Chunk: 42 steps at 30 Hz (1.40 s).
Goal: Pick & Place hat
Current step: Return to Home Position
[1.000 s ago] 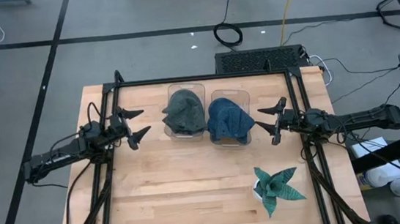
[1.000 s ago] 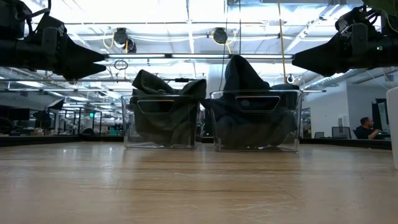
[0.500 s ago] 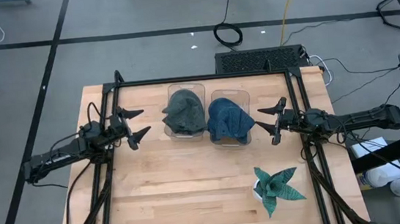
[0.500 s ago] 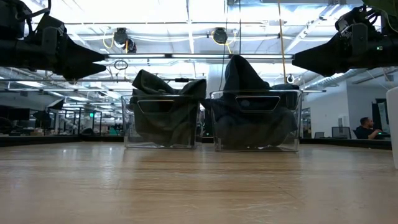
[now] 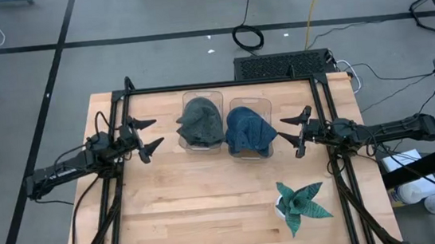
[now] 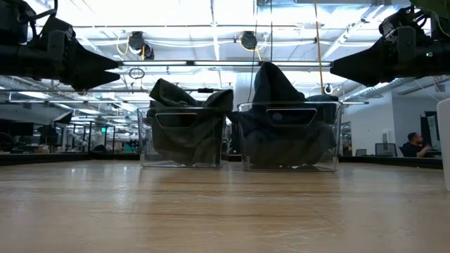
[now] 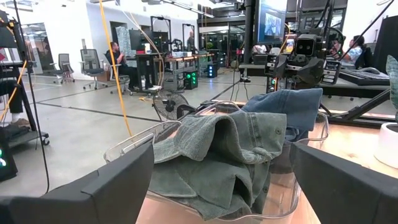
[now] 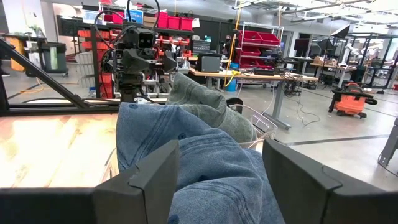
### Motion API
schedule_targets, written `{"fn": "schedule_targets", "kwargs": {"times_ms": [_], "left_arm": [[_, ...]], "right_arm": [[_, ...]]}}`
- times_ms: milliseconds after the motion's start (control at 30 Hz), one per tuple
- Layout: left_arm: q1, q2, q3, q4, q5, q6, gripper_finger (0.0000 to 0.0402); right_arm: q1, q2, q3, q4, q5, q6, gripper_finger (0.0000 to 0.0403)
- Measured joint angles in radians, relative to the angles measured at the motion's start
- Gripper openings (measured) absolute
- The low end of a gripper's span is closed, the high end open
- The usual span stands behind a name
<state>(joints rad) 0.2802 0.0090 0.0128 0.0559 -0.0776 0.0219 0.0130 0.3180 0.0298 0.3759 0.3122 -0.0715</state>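
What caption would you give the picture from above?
Grey caps fill the left bin, blue caps the right bin; left gripper and right gripper hang open.

Ceiling lights (image 6: pixel 140 14) are glaring across the low view, backlighting the caps (image 6: pixel 186 105); the table (image 5: pixel 210 211) is showing evenly lit, its foreground blurring.

From above, the left bin (image 5: pixel 213 97) shows its far and near rim. The grey-green cap (image 5: pixel 200 120) heaped in it covers the middle, and how many caps lie beneath cannot be told. Just beside the left bin, the right bin (image 5: pixel 257 100) is mostly covered by a blue cap (image 5: pixel 249 131). In the left wrist view the blue cap is half hidden behind the grey-green one. In the low view a white pot (image 6: pixel 444 140), well right of the left bin, is cut off by the picture's edge.
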Motion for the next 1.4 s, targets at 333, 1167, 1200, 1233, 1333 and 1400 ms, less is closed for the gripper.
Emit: {"fn": "schedule_targets", "kwargs": {"times_ms": [333, 1167, 1200, 1233, 1333, 1400], "left_arm": [[0.000, 0.000, 0.000, 0.000, 0.000, 0.000, 0.0368], [0.000, 0.000, 0.000, 0.000, 0.000, 0.000, 0.0369], [0.000, 0.000, 0.000, 0.000, 0.000, 0.000, 0.0370], [0.000, 0.000, 0.000, 0.000, 0.000, 0.000, 0.0371], [0.000, 0.000, 0.000, 0.000, 0.000, 0.000, 0.0374], [0.000, 0.000, 0.000, 0.000, 0.000, 0.000, 0.0373]], "right_arm": [[0.000, 0.000, 0.000, 0.000, 0.000, 0.000, 0.0222], [0.000, 0.000, 0.000, 0.000, 0.000, 0.000, 0.0222], [0.000, 0.000, 0.000, 0.000, 0.000, 0.000, 0.0222], [0.000, 0.000, 0.000, 0.000, 0.000, 0.000, 0.0222], [0.000, 0.000, 0.000, 0.000, 0.000, 0.000, 0.0222], [0.000, 0.000, 0.000, 0.000, 0.000, 0.000, 0.0222]]}}
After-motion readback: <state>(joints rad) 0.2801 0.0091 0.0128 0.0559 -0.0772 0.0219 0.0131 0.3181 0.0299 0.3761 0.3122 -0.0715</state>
